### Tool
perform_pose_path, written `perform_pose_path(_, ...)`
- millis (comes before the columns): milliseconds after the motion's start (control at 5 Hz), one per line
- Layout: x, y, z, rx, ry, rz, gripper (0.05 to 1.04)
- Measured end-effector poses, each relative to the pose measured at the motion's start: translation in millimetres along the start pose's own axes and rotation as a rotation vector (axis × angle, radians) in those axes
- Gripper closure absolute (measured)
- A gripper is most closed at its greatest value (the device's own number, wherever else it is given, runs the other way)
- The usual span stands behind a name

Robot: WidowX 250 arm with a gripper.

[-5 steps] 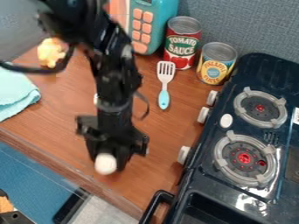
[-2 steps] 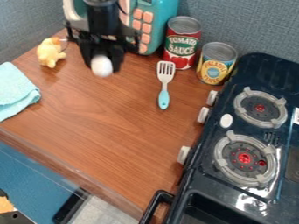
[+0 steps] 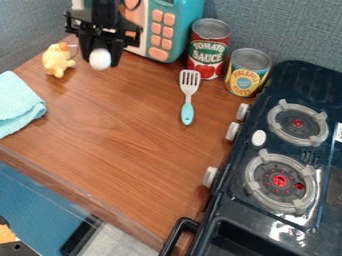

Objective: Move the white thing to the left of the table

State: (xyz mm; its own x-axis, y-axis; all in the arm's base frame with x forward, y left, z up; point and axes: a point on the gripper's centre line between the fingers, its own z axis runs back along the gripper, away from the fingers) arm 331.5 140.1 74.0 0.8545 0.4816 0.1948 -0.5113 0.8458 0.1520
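We find the gripper (image 3: 100,54) closed on the white thing (image 3: 100,59), one finger on either side, near the yellow toy (image 3: 57,60) at the upper left of the view. We judge the white thing to be clamped low at the fingertips so that it can be released onto the table (image 3: 123,140) without the gripper crowding it; whether it touches the wood we cannot tell. The spatula (image 3: 188,100) lies flat, and both cans stand upright, presumably set back to leave working room. The towel (image 3: 19,105) likely sits at the edge for the same reason.

We count one white thing, one yellow toy, one towel, one spatula, two cans (red (image 3: 207,55), yellow (image 3: 246,77)), one teal toy appliance (image 3: 176,27) and one stove (image 3: 234,212) with two burners and three side knobs.
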Motion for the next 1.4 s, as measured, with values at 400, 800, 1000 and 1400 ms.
perform_pose_path(400,8,1,-31,0.049,-0.006,0.054,0.519)
perform_pose_path(800,-9,13,-56,-0.007,-0.009,0.155,0.519)
perform_pose_path(1000,-12,15,-65,-0.048,-0.044,0.187,0.519)
perform_pose_path(1400,-18,19,-66,-0.061,0.003,0.181,0.148)
